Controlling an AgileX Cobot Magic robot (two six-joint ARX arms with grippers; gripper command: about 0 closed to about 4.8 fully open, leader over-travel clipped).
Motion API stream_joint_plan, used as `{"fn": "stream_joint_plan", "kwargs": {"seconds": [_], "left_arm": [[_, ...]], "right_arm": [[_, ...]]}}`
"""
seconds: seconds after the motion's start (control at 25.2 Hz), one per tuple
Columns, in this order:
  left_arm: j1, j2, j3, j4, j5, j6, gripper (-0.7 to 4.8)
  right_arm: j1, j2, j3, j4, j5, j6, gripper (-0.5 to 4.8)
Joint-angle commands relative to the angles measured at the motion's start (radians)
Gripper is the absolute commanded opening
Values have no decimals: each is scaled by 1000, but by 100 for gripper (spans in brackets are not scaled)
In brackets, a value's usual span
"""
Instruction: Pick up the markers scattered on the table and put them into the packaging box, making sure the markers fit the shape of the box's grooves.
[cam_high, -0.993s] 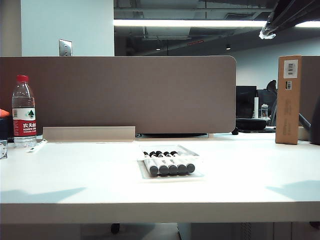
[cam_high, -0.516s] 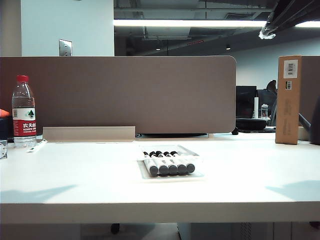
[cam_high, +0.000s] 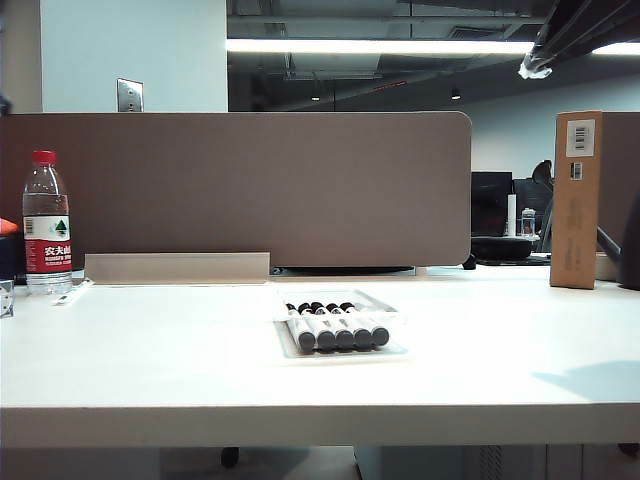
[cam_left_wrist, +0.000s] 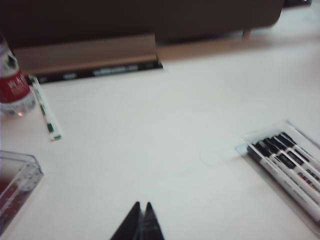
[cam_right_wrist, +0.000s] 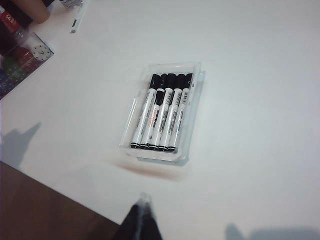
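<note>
I read this as the wrap-up: five markers (cam_right_wrist: 161, 112) lie side by side in the box (cam_right_wrist: 131, 116), caps all at one end, and I see no loose marker on the bench (cam_high: 150, 370), so my next move is just checking each sits flat in its groove, then parking both arms. In the exterior view the box sits mid-bench, just right of centre, with the bottle (cam_high: 46, 222) off at 9 o'clock and the carton (cam_high: 577, 200) at 2 o'clock. My left claw (cam_left_wrist: 141, 215) is shut and empty above bare bench, box well apart; my right claw (cam_right_wrist: 144, 205) looks shut too, empty, hanging near the box's plug end, and one groove beside the markers seems unfilled, though I can't be sure.
</note>
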Motion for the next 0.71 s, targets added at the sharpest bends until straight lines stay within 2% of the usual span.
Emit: {"fn": "stream_joint_plan", "kwargs": {"seconds": [0.04,0.2,0.32,0.48,0.71], "left_arm": [[66,-116,-97,113,40,15,-5],[163,-308,-281,246,36,-8,-5],[193,-383,-349,270,40,-42,-5],[220,-464,-360,165,39,-60,-5],[235,-558,-360,129,45,-31,-5]], "right_arm": [[0,-3,4,17,0,-1,-5],[0,-3,4,17,0,-1,-5],[0,-2,4,17,0,-1,-5],[0,-3,4,17,0,-1,-5],[0,-2,4,17,0,-1,-5]]}}
